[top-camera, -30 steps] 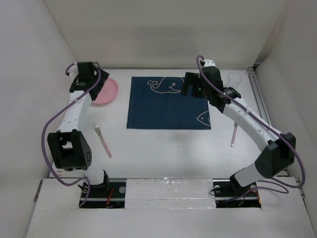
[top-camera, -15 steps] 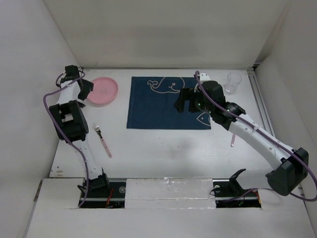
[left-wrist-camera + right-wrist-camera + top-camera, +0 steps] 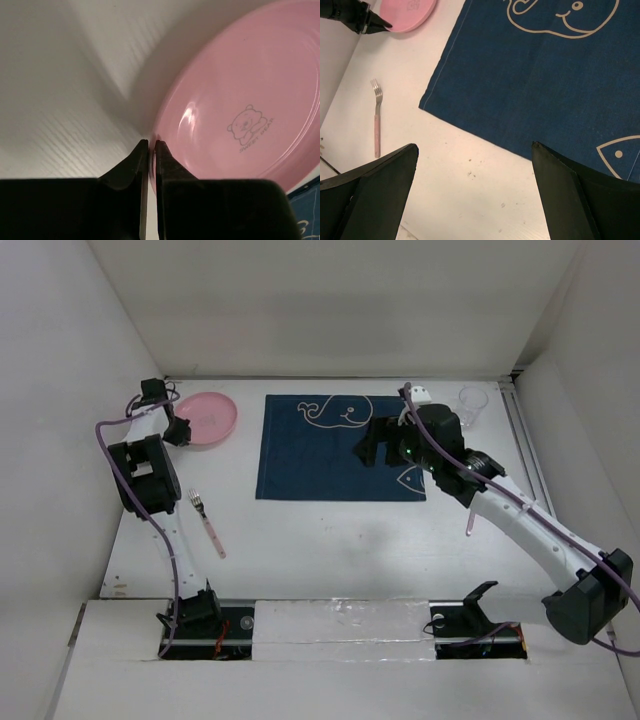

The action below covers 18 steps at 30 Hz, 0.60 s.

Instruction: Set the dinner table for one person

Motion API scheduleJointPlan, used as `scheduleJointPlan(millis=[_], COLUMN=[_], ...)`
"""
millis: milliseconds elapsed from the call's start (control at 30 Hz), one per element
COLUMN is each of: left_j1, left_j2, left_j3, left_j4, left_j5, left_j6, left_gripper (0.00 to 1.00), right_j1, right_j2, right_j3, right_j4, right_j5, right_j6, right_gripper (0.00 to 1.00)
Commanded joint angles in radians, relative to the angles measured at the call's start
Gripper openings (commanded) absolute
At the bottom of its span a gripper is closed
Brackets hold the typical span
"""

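The dinner table point(image 3: 340, 540) is a white top with white walls. A pink plate point(image 3: 212, 416) point(image 3: 250, 100) lies at its back left. My left gripper point(image 3: 179, 430) point(image 3: 151, 143) is shut on the plate's near-left rim, which sits pinched between the two black fingers. A dark-blue placemat point(image 3: 330, 455) point(image 3: 545, 75) with whale and fish outlines lies in the middle. Above its right part hovers my right gripper point(image 3: 381, 446) point(image 3: 474, 146), open and holding nothing. A pink-handled fork point(image 3: 208, 523) point(image 3: 377, 120) lies left of the placemat.
A clear glass cup point(image 3: 472, 403) stands at the back right. A pink-handled utensil point(image 3: 470, 510) lies right of the placemat, partly under the right arm. The left wall is close beside the left arm.
The left gripper has gone from open to shut on the plate's rim and shifted slightly toward the plate. The right gripper has moved a little toward the front.
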<state>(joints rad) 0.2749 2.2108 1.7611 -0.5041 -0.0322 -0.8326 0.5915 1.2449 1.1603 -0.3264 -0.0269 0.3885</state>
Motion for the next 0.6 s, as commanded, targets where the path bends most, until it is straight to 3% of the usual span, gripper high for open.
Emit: scheduleJointPlan(millis=[0,333,533,567], left_j1=[-0.046,-0.270,-0.534,-0.534], left_j2=[-0.100,-0.424,-0.360,-0.359], left_j3=[-0.023,-0.204,-0.148,-0.147], left_j4=[0.021,0.326,0.343,0.331], left_j5=[0.024,0.097,0.133,0.123], left_j6=[0.018,0.032,0.065,0.066], left_gripper=[0.00,0.00,0.00,0.00], right_j1=[-0.010,-0.038,-0.047,-0.047], right_j2=[-0.013,-0.050,-0.094,-0.094], right_j3=[-0.004,-0.040,-0.063,-0.073], right_j4=[0.063,0.073,0.049,0.038], right_j5=[-0.010,-0.001,0.011,0.027], right_j6=[0.000,0.000,0.010,0.010], right_gripper=[1.00,1.00,1.00,1.00])
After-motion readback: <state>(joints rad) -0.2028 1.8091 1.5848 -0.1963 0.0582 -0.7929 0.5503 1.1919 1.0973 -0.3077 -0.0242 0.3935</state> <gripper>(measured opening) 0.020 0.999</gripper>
